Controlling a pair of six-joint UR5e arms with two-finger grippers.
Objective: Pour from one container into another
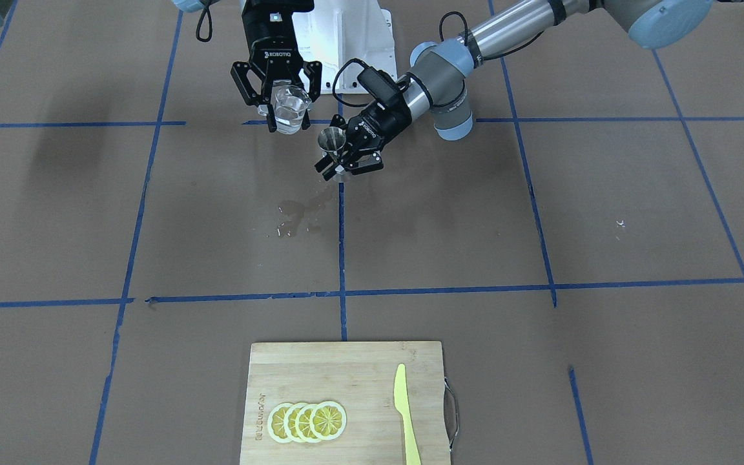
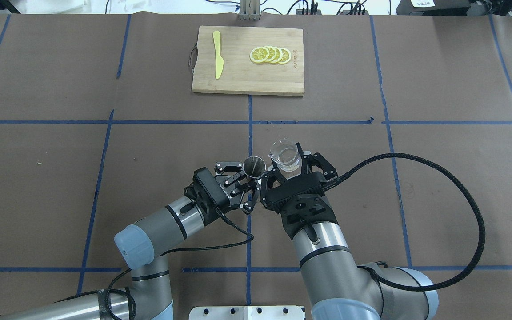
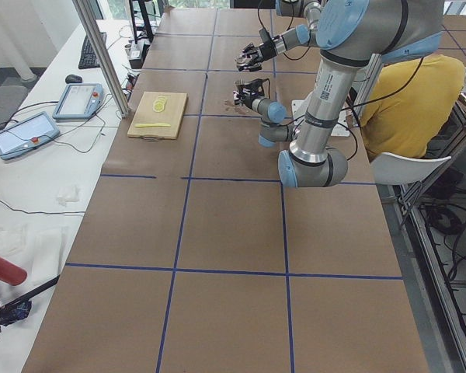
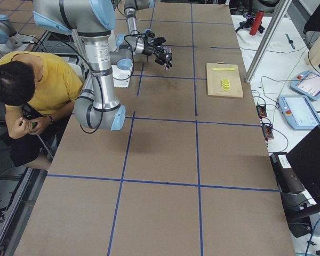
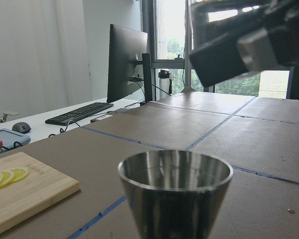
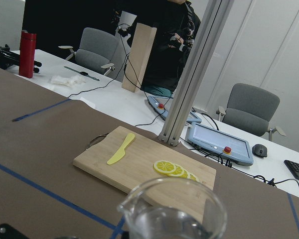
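Front view: right claw point(image 1: 289, 115) clamped on the glass cup point(image 1: 291, 103), fingers on opposite sides of the wall; cup roughly upright, clear liquid in it. Just beside it and lower, left claw point(image 1: 345, 166) clamped on the lower part of the steel jigger point(image 1: 332, 143), open cone up. Both look to be off the table point(image 1: 540, 226). Wet patch point(image 1: 296, 216) under them. Cutting board point(image 1: 346, 381) with lemon slices point(image 1: 307, 421) and yellow knife point(image 1: 404, 407) sits well apart.

Overhead: the cup's pouring lip points toward the jigger; the rims are near each other, not touching. Both grips are confirmed.

Left side view: both claws are small and far off, so the grips can't be judged. Person in a yellow shirt point(image 3: 412, 101) sits behind the robot.

Right side view: same, too small to tell.

Left wrist: the jigger's top cone is close, level and shiny, with no liquid visible inside.

Right wrist: the cup's rim and lip are at the bottom edge, liquid below the rim.

Handling, as a guess: the cup is rigid, fragile, light, and slick if wet. Grip mid-wall below the lip with moderate squeeze, leaving the lip free. The jigger is stiff, light, smooth steel with a small mouth. Hold it at or under the waist so the top cone stays clear and upright. Tilt slowly, spill likely
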